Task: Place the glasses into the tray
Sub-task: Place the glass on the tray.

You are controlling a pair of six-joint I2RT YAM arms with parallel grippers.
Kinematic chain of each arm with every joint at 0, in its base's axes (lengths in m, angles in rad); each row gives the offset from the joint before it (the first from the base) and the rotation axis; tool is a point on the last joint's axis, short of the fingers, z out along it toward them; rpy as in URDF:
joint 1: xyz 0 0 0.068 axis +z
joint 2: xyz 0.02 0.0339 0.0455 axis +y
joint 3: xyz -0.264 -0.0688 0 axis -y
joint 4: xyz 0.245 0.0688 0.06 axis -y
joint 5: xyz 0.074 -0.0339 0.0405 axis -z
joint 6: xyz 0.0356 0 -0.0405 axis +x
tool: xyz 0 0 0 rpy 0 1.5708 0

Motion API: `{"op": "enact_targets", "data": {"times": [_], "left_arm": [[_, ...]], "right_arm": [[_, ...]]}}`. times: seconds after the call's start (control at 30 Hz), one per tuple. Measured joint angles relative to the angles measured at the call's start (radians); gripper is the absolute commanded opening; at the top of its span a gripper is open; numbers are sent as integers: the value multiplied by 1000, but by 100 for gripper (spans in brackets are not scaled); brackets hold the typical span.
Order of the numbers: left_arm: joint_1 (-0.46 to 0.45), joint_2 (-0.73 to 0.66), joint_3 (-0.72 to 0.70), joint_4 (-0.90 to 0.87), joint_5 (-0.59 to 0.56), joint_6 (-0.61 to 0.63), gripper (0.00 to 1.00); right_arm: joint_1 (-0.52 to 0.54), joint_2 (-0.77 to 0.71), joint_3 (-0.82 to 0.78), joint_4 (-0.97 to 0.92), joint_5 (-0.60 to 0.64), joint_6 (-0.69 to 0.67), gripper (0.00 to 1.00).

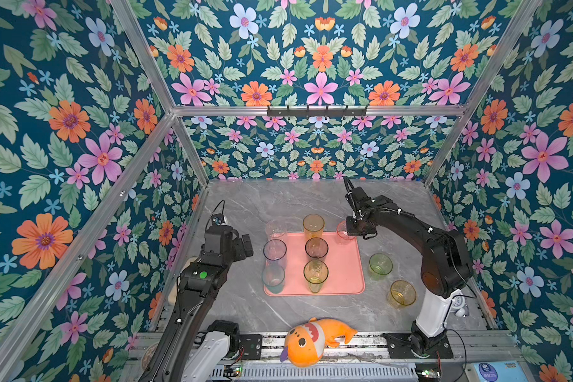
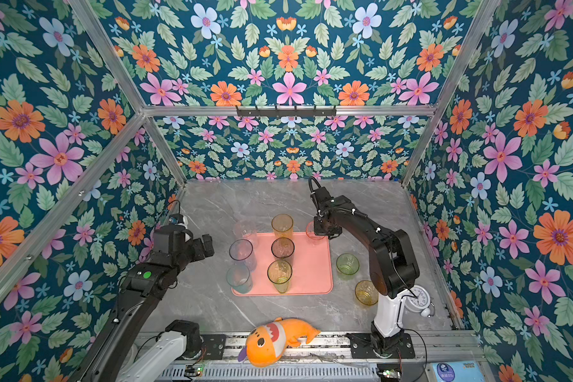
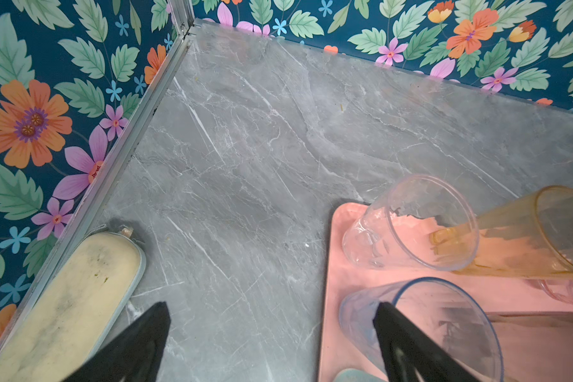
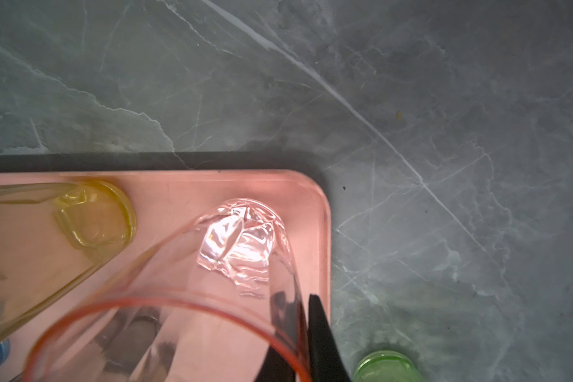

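Observation:
The salmon-pink tray [image 1: 344,264] lies mid-table. On it stand tall glasses: clear [image 1: 276,228], amber [image 1: 313,225], blue-grey [image 1: 274,251], smoke-grey [image 1: 316,249], teal [image 1: 273,279] and yellow-green [image 1: 316,276]. My right gripper [image 4: 298,301] is shut on the wall of a short pink glass [image 4: 239,244], one finger inside and one outside, with its base over the tray's far right corner [image 4: 311,188]. A short green glass [image 1: 380,264] and a short yellow glass [image 1: 402,292] stand on the table right of the tray. My left gripper [image 3: 272,307] hangs open and holds nothing, left of the tray beside the blue-grey glass [image 3: 420,330].
A beige oblong dish [image 3: 70,297] lies along the left wall by the left arm. An orange plush fish [image 1: 311,340] lies on the front rail. A white alarm clock [image 2: 419,297] stands behind the right arm's base. Floral walls close in three sides.

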Motion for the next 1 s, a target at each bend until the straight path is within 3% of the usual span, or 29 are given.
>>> {"op": "enact_targets", "data": {"times": [0.53, 1.0], "left_arm": [[0, -2, -6, 3, 3, 0, 99], [0, -4, -10, 6, 3, -1, 99]], "right_arm": [[0, 37, -10, 1, 6, -2, 4], [1, 56, 7, 1, 16, -2, 10]]}}
